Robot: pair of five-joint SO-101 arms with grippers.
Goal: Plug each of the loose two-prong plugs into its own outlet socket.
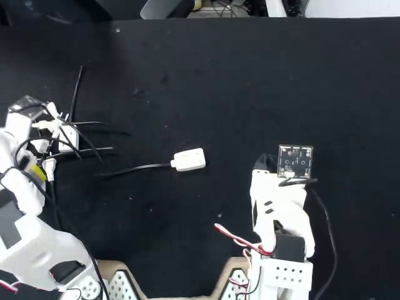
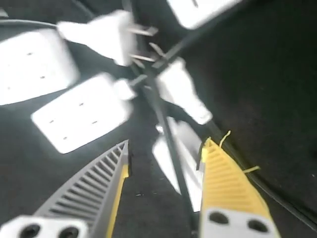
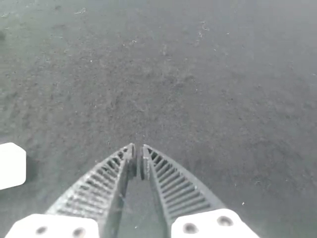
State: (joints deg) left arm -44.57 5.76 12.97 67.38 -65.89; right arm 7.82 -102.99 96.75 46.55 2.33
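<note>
Black table (image 1: 250, 75), seen from the high view. Left arm (image 1: 19, 181): stands at the 8 o'clock edge, with its head over a cluster of white parts and black cables (image 1: 81, 134) at 9 o'clock. Right arm (image 1: 278, 206): stands at 5 o'clock and points toward 12, with a small square camera board (image 1: 295, 160) at its front. Corded block (image 1: 189, 160): white, lies flat near the table's centre, well apart from both arms, and its cable trails toward 9 o'clock. Left gripper (image 2: 166, 144): its grey finger and yellow finger are spread wide. A white plug body (image 2: 190, 173) lies between them, crossed by a black cable, and it is not clear whether either finger touches it. Two-prong plug (image 2: 109, 34): white, loose, with its prongs bare, and lies just beyond the fingers. Second plug (image 2: 183, 96): white, lies beside the first among crossing cables. Outlet sockets (image 2: 81, 111): flat white blocks with paired slots lying near the plugs, none with a plug in it. Right gripper (image 3: 137, 148): its fingers are pressed together with nothing between them, and it sits over bare table.
</note>
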